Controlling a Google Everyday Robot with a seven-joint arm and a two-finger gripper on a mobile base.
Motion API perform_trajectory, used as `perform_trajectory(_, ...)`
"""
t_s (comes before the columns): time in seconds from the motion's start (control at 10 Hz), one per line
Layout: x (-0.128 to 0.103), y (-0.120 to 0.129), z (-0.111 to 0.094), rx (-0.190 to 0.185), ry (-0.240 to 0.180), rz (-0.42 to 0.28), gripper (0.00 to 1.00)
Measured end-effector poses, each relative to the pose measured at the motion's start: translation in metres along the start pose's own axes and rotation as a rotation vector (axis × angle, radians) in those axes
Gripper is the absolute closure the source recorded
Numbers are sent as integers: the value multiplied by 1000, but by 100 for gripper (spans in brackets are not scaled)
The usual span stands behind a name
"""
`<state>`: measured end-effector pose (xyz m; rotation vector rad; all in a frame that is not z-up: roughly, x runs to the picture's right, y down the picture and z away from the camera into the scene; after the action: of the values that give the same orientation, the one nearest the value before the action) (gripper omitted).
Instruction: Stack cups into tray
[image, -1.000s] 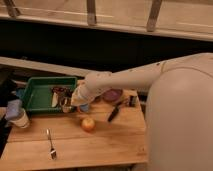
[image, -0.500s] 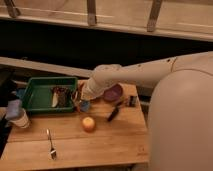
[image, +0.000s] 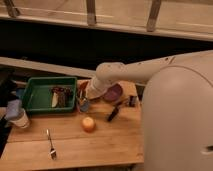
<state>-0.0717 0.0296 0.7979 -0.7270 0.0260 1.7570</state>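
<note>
Blue cup (image: 84, 105) partly hidden under closed jaws, just beside green tray (image: 36, 98).

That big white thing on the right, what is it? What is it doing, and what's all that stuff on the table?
It is a robot. The big white shape is the upper part of its long white arm, which reaches left over a wooden table. There is only one view, looking down on the table. At the arm's tip is the gripper, two jaws that pinch. They are shut, well above the table, near a small blue cup beside the green tray. Whether they hold anything, I cannot tell. Also on the table are a purple bowl, an orange fruit and a fork.
</note>
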Motion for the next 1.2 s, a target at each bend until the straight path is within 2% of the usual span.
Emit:
perform_trajectory(0.2,-2,-4,15,-3,12,13,82)
perform_trajectory(0.6,-12,-6,35,1,29,14,43)
perform_trajectory(1.0,-13,-5,51,-10,38,17,40)
perform_trajectory(1.2,-13,-5,51,-8,38,15,40)
